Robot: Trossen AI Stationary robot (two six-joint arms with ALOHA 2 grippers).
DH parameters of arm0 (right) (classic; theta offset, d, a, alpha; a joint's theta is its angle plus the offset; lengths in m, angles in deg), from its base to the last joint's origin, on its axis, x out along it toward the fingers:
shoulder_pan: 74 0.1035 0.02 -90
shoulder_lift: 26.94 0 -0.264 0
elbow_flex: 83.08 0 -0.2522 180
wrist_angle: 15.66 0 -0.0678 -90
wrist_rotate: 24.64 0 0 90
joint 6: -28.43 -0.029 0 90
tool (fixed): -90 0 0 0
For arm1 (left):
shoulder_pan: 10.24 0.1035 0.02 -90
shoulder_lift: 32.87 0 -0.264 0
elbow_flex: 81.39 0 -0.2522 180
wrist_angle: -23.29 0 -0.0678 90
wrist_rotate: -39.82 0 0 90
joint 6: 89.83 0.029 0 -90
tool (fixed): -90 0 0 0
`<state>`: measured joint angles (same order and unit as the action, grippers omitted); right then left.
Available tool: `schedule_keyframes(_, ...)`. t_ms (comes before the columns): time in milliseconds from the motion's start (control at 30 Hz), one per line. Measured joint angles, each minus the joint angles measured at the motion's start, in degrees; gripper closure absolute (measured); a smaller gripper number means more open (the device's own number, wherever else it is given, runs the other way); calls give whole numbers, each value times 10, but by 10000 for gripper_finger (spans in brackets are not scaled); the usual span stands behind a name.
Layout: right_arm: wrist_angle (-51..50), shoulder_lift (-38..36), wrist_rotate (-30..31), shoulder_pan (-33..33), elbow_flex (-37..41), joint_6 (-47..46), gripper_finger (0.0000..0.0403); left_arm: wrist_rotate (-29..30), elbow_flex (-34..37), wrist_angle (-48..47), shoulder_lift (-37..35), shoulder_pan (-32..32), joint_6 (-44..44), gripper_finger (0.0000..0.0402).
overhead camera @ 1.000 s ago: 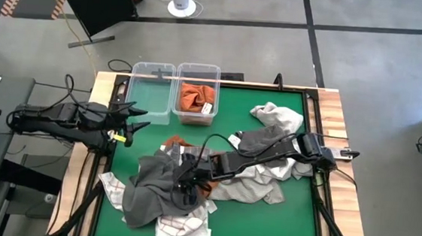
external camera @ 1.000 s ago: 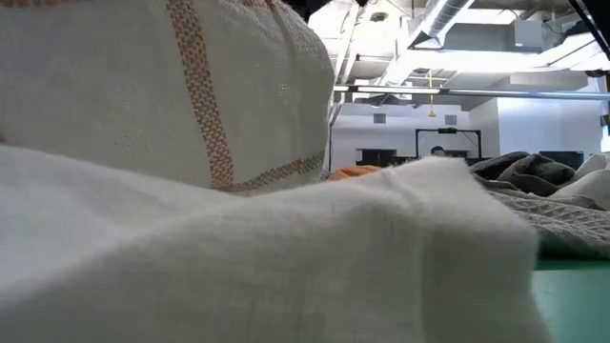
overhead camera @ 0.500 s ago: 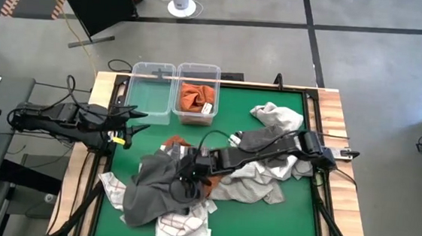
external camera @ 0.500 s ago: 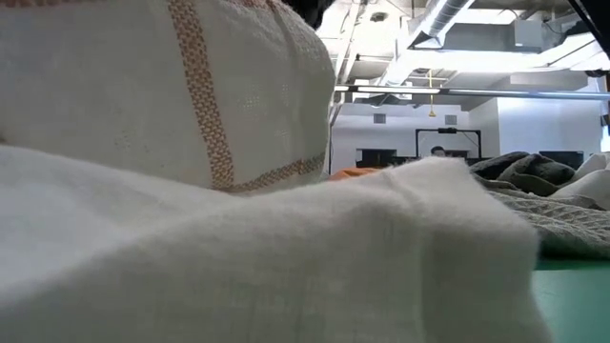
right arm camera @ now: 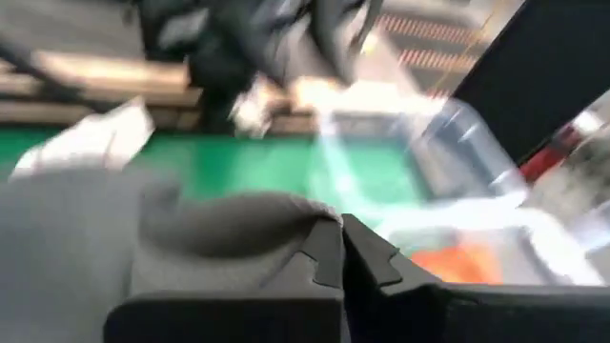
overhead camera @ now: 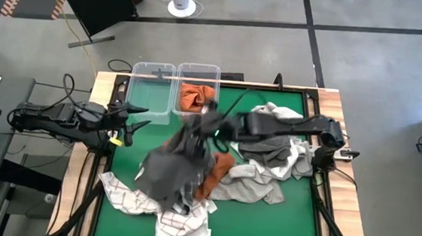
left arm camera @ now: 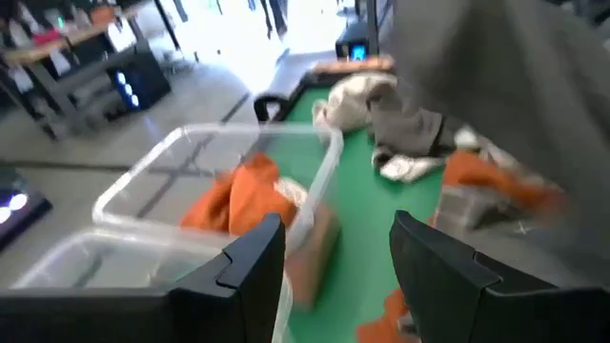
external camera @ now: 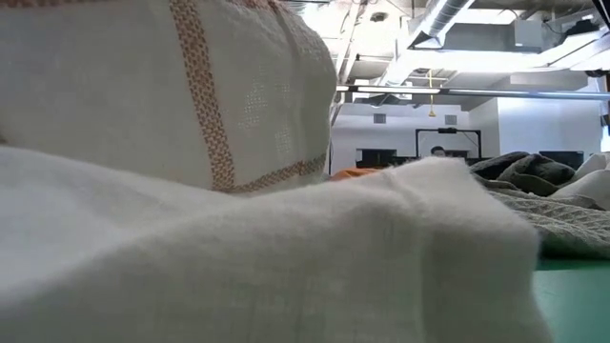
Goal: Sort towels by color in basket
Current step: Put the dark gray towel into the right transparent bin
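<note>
The green-topped bench (overhead camera: 260, 212) carries a heap of loose cloths, with two clear plastic bins at its far edge. The right tool (overhead camera: 204, 125) hangs above the middle of the heap, pinched fully shut on a large dark grey soft towel (overhead camera: 171, 168) that drapes down from it over the pile. Just beyond that tool sits the clear bin holding a rust-orange cloth (overhead camera: 194, 98), and beside it the empty clear bin (overhead camera: 151, 91). Under the hanging towel lie another rust-orange cloth (overhead camera: 221, 168) and a white towel with thin red checks (overhead camera: 184, 225).

The left tool (overhead camera: 124, 122) waits off to the side near the empty bin, fingers spread and holding nothing.

This looks like the carry step: the grey towel probably wants swinging over the empty bin, kept clear of the orange one, then letting go.
</note>
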<state>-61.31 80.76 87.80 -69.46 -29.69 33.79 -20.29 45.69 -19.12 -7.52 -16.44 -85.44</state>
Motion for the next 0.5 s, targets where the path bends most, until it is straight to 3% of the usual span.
schedule_keyframes(200, 64, -21, -27, -73, -49, 98, 387, -9, 0, 59, 0, 0, -26, 221)
schedule_keyframes(333, 107, -21, -74, -112, -81, 154, 386, -32, 0, 61, 0, -1, -38, 221)
schedule_keyframes(500, 132, -21, -77, -143, -134, 236, 386, -36, 0, 48, 1, -1, -45, 221)
